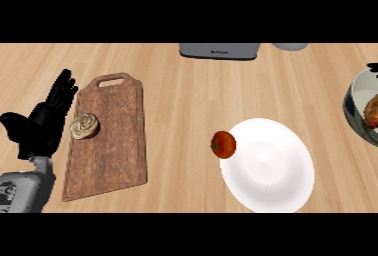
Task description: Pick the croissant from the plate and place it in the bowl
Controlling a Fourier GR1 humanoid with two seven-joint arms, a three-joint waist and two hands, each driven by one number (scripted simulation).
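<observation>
1. Head view, layout: the white plate (269, 167) lies near and right of centre on the desk (192, 90), and it is bare. The croissant (371, 111) shows as an orange-brown shape already inside the bowl (353, 107) at the far right edge, only partly in view.
2. Hands: the left hand (40, 122) rests at the left edge, fingers spread and straight, pinching nothing. The right hand only just shows, its black fingertips at the right edge above the bowl.
3. Other things: a tomato (223, 144) touches the plate's left rim; a small swirled pastry (84, 125) sits on the wooden cutting board (107, 145) just beside the left hand; a grey appliance (219, 51) stands at the far edge.
4. What could go wrong: the pastry lies nearest the left hand and could be mistaken for the croissant; a move by that hand could nudge it off the board. The bowl is cut by the view's edge, so judging whether the croissant sits fully inside is risky.
5. Direction: too little of the croissant shows to be sure; its visible part seems to run near-to-far, its ends hidden.
</observation>
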